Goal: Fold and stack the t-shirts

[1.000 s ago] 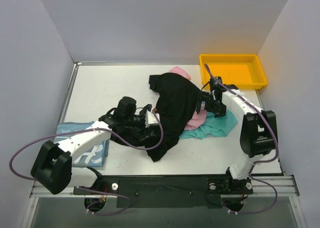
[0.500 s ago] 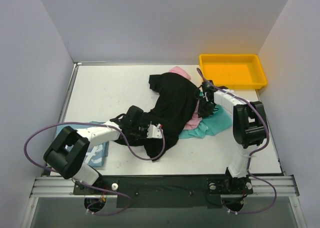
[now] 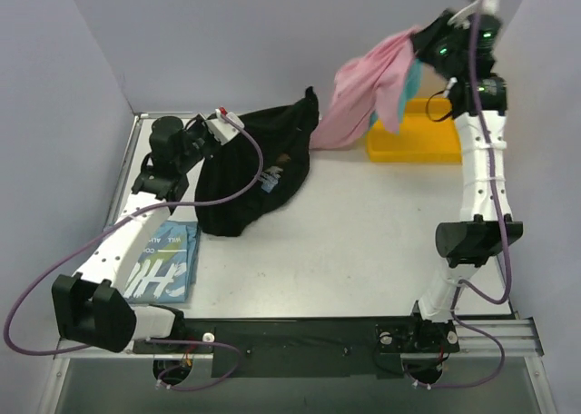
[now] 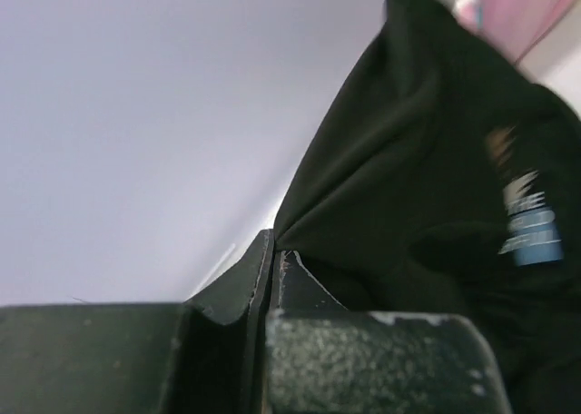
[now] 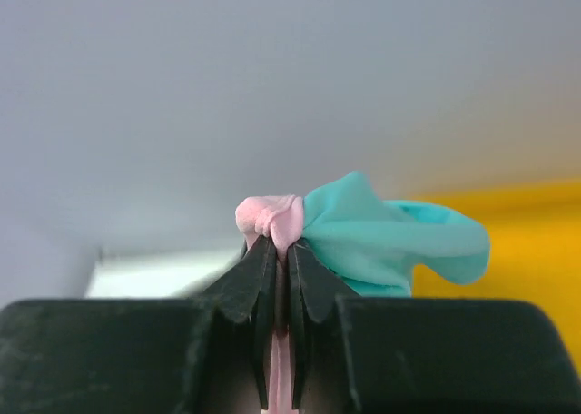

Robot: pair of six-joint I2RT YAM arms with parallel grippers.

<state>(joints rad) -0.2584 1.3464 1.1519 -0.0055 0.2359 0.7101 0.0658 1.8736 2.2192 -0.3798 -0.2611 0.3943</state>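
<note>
Left gripper (image 4: pixel 275 251) pinches the black shirt (image 3: pixel 250 173) at 10 o'clock, raised so it drapes open for folding. Right gripper (image 5: pixel 281 241), high at 1 o'clock, is clamped on the pink shirt (image 3: pixel 368 96), teal shirt (image 5: pixel 381 241) caught alongside, probably to pull both clear. Blue shirt (image 3: pixel 168 264) lies folded at 8 o'clock

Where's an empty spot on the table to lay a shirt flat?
The bare table middle, bordered by the black t-shirt on the left, the yellow tray and hanging pink t-shirt behind and the right arm. Crowded: the left edge, with the light blue t-shirt by the left arm.
</note>
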